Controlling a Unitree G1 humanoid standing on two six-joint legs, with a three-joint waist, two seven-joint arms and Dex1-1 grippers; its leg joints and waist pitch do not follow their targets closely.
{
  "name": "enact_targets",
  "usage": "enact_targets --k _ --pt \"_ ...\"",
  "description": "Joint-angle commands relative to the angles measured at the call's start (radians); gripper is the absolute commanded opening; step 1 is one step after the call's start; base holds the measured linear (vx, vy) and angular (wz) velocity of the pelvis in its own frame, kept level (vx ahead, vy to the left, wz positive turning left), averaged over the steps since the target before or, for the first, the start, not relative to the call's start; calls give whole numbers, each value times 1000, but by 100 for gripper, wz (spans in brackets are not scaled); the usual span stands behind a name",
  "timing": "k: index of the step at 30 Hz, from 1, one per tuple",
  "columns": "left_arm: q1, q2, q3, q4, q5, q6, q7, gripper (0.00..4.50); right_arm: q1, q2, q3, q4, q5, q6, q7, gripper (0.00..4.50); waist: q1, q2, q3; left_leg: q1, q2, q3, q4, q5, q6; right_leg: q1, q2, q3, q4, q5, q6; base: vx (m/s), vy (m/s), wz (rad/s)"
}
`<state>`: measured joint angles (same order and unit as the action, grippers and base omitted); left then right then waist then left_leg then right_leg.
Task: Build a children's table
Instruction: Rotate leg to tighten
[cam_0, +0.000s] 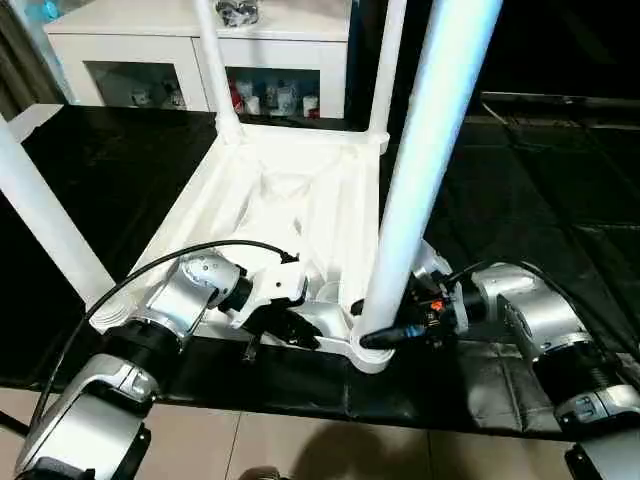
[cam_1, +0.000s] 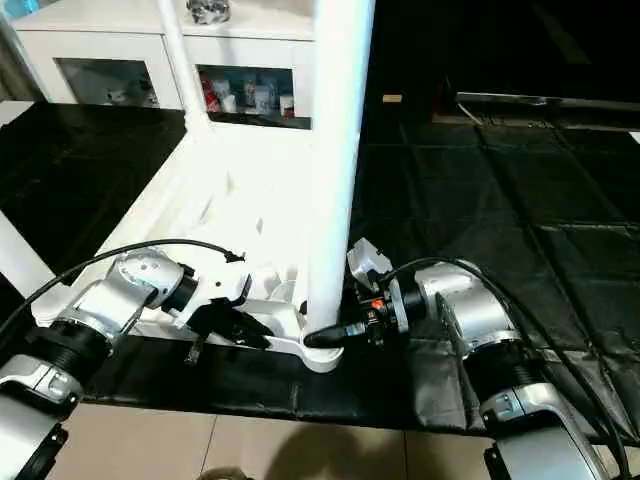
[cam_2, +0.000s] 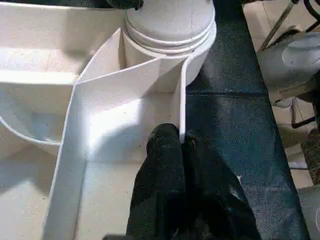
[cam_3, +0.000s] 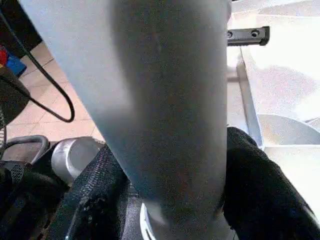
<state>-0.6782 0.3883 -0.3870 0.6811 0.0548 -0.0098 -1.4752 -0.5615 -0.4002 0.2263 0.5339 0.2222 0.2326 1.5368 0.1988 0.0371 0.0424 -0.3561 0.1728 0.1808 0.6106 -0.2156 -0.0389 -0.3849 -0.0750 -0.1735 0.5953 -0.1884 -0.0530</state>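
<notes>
Seemingly all four legs stand in the upturned tabletop (cam_0: 290, 190); left claw (cam_2: 181, 150) pinches its rim, right claw (cam_3: 165, 200) straddles the nearest leg (cam_0: 430, 150), grip unclear.

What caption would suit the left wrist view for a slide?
Left gripper pinching the rim wall of the upturned white table top, near the corner socket holding a leg.

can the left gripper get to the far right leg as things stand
Probably not: the left gripper is pinched shut on the tabletop's near rim, and the far right leg stands across the whole upturned top.
</notes>
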Motion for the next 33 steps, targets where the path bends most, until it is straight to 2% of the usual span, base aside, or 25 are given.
enact_targets --k 1,3,4,5,6,7,9,10,11,12,13,14,15,16,20,22,26,27,28,30,31,33 --pt "-19 -16 12 11 9 37 57 0 10 28 -11 -14 27 24 -27 222 -10 -15 -69 7 92 -34 -68 -69 79 52 -125 93 -75 -256 -81 0 0 0" --pt "-23 -36 28 15 9 69 113 0 25 53 -18 -14 -2 19 -132 221 -12 -13 -67 9 91 -33 -69 -81 67 51 -125 92 -81 -287 -74 0 0 0" --pt "-23 -36 28 15 9 69 113 0 25 53 -18 -14 -2 19 -132 217 -16 -15 -64 8 86 -34 -71 -98 58 53 -125 90 -87 -326 -60 0 0 0" --pt "-27 -58 39 16 7 106 157 0 32 81 -26 -14 -24 30 -225 215 -18 -12 -63 13 83 -31 -71 -110 50 51 -123 89 -95 -369 -43 0 0 0" --pt "-41 -117 64 30 9 169 277 0 21 152 -49 8 -80 90 -463 213 -30 -4 -56 15 84 -34 -75 -126 32 46 -120 86 -102 -403 -38 0 0 0" --pt "-46 -138 73 36 9 192 319 0 16 176 -57 18 -100 115 -547 211 -45 -9 -53 20 80 -39 -80 -159 5 50 -119 77 -113 -458 -20 0 0 0" --pt "-54 -168 86 44 7 220 374 0 9 209 -65 27 -116 135 -629 207 -62 -6 -53 17 76 -43 -80 -184 -12 57 -123 70 -117 -490 -7 -52 5 -9" --pt "-62 -195 101 53 0 240 422 0 5 235 -72 30 -119 144 -675 206 -80 -2 -52 10 77 -47 -80 -207 -15 64 -123 63 -123 -508 11 0 0 0" --pt "-76 -246 130 65 -13 279 505 0 -4 285 -76 42 -135 152 -758 204 -92 -1 -54 23 76 -44 -76 -232 -8 57 -123 61 -136 -510 17 0 0 0" --pt "-76 -246 130 65 -13 279 506 0 -4 285 -76 42 -135 152 -758 204 -99 -2 -52 28 74 -43 -76 -239 -4 56 -124 61 -141 -505 12 0 0 0" --pt "-89 -281 155 78 -21 294 574 0 -14 315 -71 61 -156 147 -822 201 -106 2 -52 29 67 -43 -77 -241 4 60 -121 57 -141 -490 4 0 0 0" --pt "-96 -299 166 86 -22 302 609 0 -20 333 -68 73 -166 143 -859 201 -115 -1 -52 31 65 -41 -77 -243 9 56 -117 58 -144 -492 4 0 0 0" --pt "-107 -314 180 105 -23 294 658 0 -31 351 -73 90 -171 143 -902 199 -117 -3 -53 32 62 -40 -75 -239 13 56 -117 59 -145 -492 4 0 0 0" --pt "-115 -325 193 116 -18 292 693 0 -37 367 -80 97 -179 148 -936 198 -116 -4 -54 28 59 -39 -76 -216 21 58 -115 63 -140 -476 0 0 0 0" --pt "-136 -344 215 135 -6 294 741 0 -54 405 -81 111 -208 146 -1010 195 -111 -8 -56 25 65 -39 -81 -179 40 59 -115 71 -130 -420 -9 0 0 0" --pt "-137 -339 214 130 2 294 741 0 -53 414 -87 111 -205 134 -1005 262 -109 -8 -59 20 68 -39 -82 -156 49 63 -118 76 -122 -379 -20 0 0 0" --pt "-119 -300 196 111 12 276 691 0 -39 390 -97 99 -191 94 -957 274 -106 -8 -59 17 70 -37 -83 -137 59 65 -119 80 -115 -350 -39 0 0 0" --pt "-118 -299 195 110 12 275 688 0 -38 389 -97 98 -190 92 -955 291 -105 -14 -59 18 71 -37 -84 -138 61 64 -121 80 -116 -353 -37 0 0 0" --pt "-98 -266 174 92 16 246 624 0 -21 361 -93 74 -169 76 -887 304 -103 -10 -60 16 70 -38 -84 -133 61 67 -123 82 -115 -353 -38 0 0 0" --pt "-87 -245 163 84 18 240 584 0 -9 335 -86 56 -157 77 -835 315 -103 -12 -60 12 74 -39 -85 -124 75 69 -121 84 -108 -321 -40 0 0 0" --pt "-82 -234 156 81 19 228 561 0 -3 319 -81 47 -156 73 -809 324 -101 -10 -62 15 78 -39 -84 -115 79 66 -122 85 -105 -300 -46 0 0 0" --pt "-69 -204 136 73 22 203 490 0 5 274 -84 33 -151 59 -751 351 -97 -9 -65 10 79 -37 -82 -85 89 68 -122 87 -95 -242 -68 0 0 0"
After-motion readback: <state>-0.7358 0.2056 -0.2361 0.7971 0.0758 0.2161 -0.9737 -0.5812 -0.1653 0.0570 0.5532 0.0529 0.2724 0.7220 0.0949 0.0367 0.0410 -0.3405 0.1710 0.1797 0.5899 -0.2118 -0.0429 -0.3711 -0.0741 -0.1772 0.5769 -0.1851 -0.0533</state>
